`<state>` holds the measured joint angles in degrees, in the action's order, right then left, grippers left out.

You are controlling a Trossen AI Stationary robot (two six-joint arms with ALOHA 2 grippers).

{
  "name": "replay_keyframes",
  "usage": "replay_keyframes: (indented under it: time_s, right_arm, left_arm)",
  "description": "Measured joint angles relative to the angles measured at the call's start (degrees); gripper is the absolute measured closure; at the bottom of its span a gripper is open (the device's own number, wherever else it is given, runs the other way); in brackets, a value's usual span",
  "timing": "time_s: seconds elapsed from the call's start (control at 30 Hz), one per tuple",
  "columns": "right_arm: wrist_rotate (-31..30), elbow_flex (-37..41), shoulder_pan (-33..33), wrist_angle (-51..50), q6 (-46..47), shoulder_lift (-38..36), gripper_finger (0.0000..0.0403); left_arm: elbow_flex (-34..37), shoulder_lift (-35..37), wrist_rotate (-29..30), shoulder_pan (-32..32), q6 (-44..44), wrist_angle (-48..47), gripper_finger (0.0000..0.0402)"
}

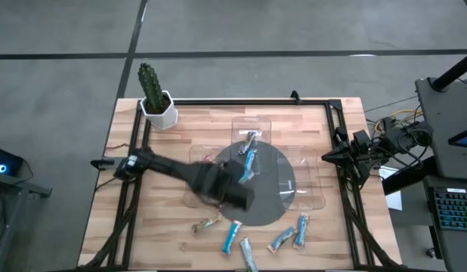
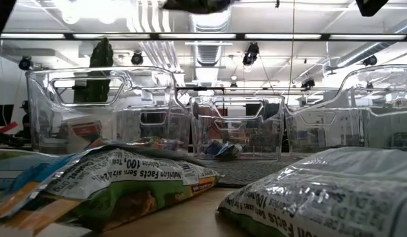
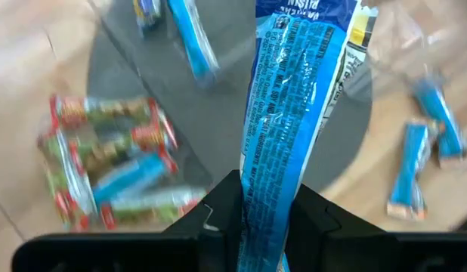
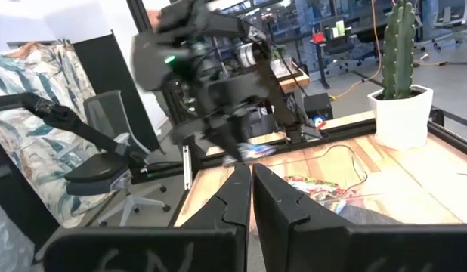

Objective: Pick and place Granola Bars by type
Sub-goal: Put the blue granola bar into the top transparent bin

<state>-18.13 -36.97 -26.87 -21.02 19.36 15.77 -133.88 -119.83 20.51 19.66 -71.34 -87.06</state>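
i note the left claw (image 3: 267, 227) clamped on one end of a blue granola bar (image 3: 294, 113) hanging beyond its tips: light, crinkly, slippery wrap, best pinched at the end seal; right claw (image 4: 251, 198) shut, empty.

Blue-wrapped Granola Bars (image 1: 235, 236) scattered along table's near edge; one (image 3: 294, 113) in left gripper (image 3: 265, 227)
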Motion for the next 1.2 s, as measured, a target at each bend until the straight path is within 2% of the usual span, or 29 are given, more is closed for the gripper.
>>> replay_keyframes:
  time_s: [0.27,0.47,0.63,0.83,1.1,1.2]
  right_arm:
    - [0.0,0.0,0.0,0.2,0.2,0.0,0.0394]
    - [0.0,0.0,0.0,0.2,0.2,0.0,0.0394]
    - [0.0,0.0,0.0,0.3,0.1,0.0,0.0394]
    - [0.0,0.0,0.0,0.3,-1.9,0.0,0.0394]
    - [0.0,0.0,0.0,0.2,-2.8,0.0,0.0394]
    - [0.0,0.0,0.0,0.2,-2.6,0.0,0.0394]
  left_arm:
    - [-1.1,0.1,-0.3,-13.2,17.3,4.9,0.0344]
    - [-0.9,0.2,-10.2,-23.4,25.1,12.6,0.0344]
    - [-0.1,-0.1,-13.4,-29.5,27.9,14.4,0.0344]
    - [4.3,-0.1,-16.1,-33.2,30.8,16.0,0.0344]
    - [17.1,-0.2,-24.0,-34.1,29.9,30.5,0.0344]
    - [20.0,-0.2,-25.9,-34.0,28.1,33.2,0.0344]
